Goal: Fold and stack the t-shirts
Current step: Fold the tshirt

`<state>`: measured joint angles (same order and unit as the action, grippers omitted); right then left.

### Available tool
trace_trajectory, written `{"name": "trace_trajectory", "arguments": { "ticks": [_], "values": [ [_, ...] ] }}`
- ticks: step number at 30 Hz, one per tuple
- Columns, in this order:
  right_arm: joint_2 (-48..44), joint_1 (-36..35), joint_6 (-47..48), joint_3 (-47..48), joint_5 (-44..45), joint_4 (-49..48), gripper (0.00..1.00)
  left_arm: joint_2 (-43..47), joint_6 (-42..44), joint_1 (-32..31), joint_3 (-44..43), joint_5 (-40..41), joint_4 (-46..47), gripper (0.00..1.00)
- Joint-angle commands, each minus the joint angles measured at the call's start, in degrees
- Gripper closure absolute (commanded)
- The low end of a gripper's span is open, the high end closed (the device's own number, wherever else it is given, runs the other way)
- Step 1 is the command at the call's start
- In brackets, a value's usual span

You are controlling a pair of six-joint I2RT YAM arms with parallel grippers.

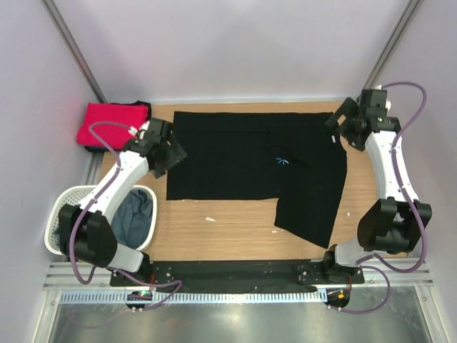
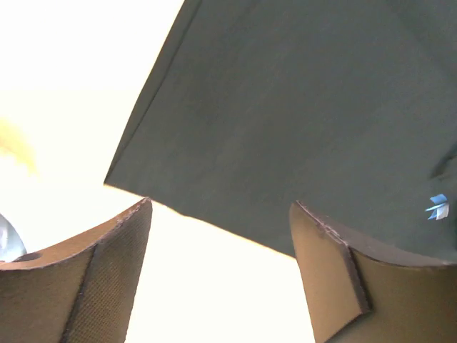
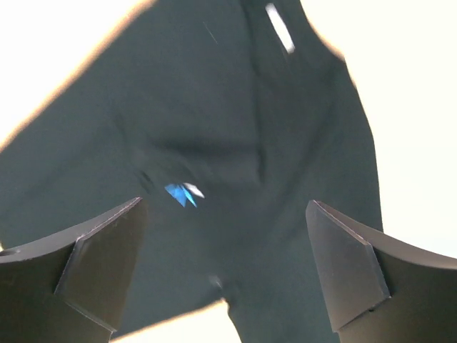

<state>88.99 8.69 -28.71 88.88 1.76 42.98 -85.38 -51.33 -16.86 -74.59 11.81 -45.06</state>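
The black t-shirt (image 1: pixel 243 153) lies spread flat on the wooden table, its blue starburst mark (image 1: pixel 281 161) near the middle and one part hanging toward the near right. The red t-shirt (image 1: pixel 111 123) lies folded at the far left corner. The grey-blue t-shirt (image 1: pixel 134 218) sits in the basket. My left gripper (image 1: pixel 173 152) is open and empty at the black shirt's left edge; the left wrist view shows the shirt (image 2: pixel 300 114) just beyond it. My right gripper (image 1: pixel 337 123) is open and empty above the shirt's far right corner; its wrist view looks down on the cloth (image 3: pixel 235 143).
A white lattice laundry basket (image 1: pixel 58 214) stands off the table's near left. A small white scrap (image 1: pixel 210 219) lies on the bare wood (image 1: pixel 214 229) in front of the shirt. Grey walls close in the back and sides.
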Motion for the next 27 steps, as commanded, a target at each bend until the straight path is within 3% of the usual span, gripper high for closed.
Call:
{"name": "trace_trajectory", "arguments": {
  "ticks": [1, 8, 13, 18, 27],
  "values": [
    [-3.8, -0.3, -5.4, -13.8, 0.7, 3.2, 0.0, 2.8, -10.6, -3.5, 9.1, 2.9, 1.3, 0.24],
    [-12.6, -0.3, -6.5, -26.5, 2.9, 4.4, 0.0, -6.5, -16.7, -10.6, 3.9, 18.0, -12.3, 0.25],
    [-12.9, -0.2, -6.8, -29.5, 5.2, 6.6, 0.0, -7.9, -19.4, -10.2, 9.4, 17.8, -5.3, 0.27],
    [-13.6, 0.2, -6.1, -29.2, 6.5, 7.0, 0.0, -9.7, -22.2, -9.0, 10.7, 17.6, -4.6, 0.3],
    [-11.6, 0.7, -5.1, -28.2, 6.4, 7.7, 0.0, -10.2, -20.5, -5.5, 14.7, 12.8, 0.8, 0.41]
  ]
}}
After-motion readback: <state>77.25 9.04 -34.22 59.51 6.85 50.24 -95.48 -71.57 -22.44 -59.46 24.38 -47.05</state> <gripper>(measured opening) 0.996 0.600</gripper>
